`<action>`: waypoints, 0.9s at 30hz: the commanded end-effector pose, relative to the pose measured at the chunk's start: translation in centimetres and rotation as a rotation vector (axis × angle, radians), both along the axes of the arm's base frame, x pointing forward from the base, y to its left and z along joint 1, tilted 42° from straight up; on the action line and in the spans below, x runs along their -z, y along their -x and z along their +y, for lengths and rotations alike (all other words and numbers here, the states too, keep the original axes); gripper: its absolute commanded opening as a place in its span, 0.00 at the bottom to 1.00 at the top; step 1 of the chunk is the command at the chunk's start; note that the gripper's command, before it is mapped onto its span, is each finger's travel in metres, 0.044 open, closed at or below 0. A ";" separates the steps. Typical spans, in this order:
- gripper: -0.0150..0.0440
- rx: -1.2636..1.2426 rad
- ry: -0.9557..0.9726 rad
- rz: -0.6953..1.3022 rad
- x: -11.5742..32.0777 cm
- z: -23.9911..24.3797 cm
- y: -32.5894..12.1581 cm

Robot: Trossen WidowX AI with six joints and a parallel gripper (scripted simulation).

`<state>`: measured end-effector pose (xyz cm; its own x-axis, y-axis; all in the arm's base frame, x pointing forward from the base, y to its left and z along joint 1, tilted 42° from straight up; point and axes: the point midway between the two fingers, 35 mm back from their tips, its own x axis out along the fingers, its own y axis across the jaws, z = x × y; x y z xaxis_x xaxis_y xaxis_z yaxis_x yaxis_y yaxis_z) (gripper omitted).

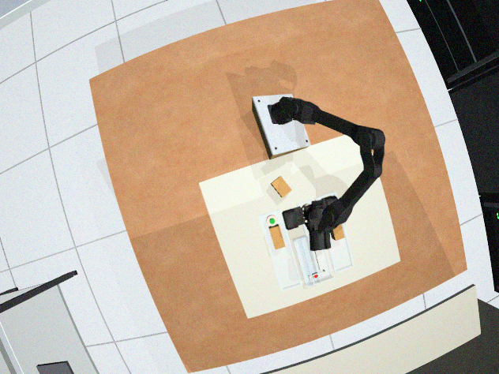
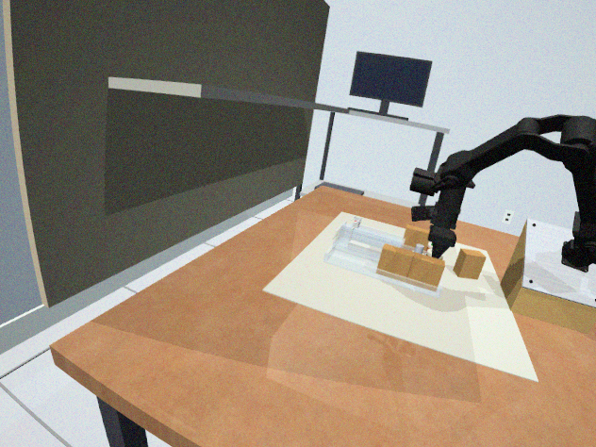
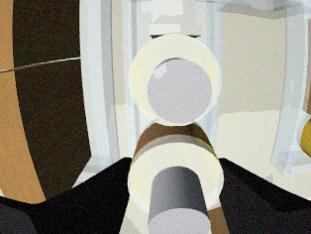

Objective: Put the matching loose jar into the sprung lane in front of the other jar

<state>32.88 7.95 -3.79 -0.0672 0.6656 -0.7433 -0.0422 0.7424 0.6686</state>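
Observation:
My gripper (image 3: 175,160) (image 2: 437,255) is shut on an upright jar (image 3: 134,179) with a cream shoulder, brown body and grey cap. Its fingers are on the jar's left and right in the wrist view. A second jar (image 3: 140,81), with a cream shoulder and pale grey cap, stands directly beyond it in the clear-walled sprung lane (image 1: 304,257) (image 3: 214,101). The two jars are in line and very close; whether they touch is unclear. A thin dark edge shows just behind the second jar, perhaps the pusher plate. The front stop and the held jar's base are hidden.
A green-topped jar (image 1: 272,220) and an orange-brown box (image 1: 276,237) stand in one side lane. More boxes (image 2: 394,259) (image 2: 427,272) stand in the other. A loose box (image 1: 280,186) (image 2: 469,263) stands on the cream mat (image 1: 234,273) (image 2: 337,293), before the lanes.

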 end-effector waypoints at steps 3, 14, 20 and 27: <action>0.25 0.004 -0.004 -0.027 -0.3 0.0 -0.9; 0.25 0.004 -0.004 -0.027 -0.2 0.1 -1.0; 0.25 0.004 -0.004 -0.027 0.0 0.3 -1.0; 0.25 0.004 -0.004 -0.027 0.1 0.4 -1.0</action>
<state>33.18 8.26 -4.06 -0.0651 0.6645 -0.7444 -0.0431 0.7434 0.6674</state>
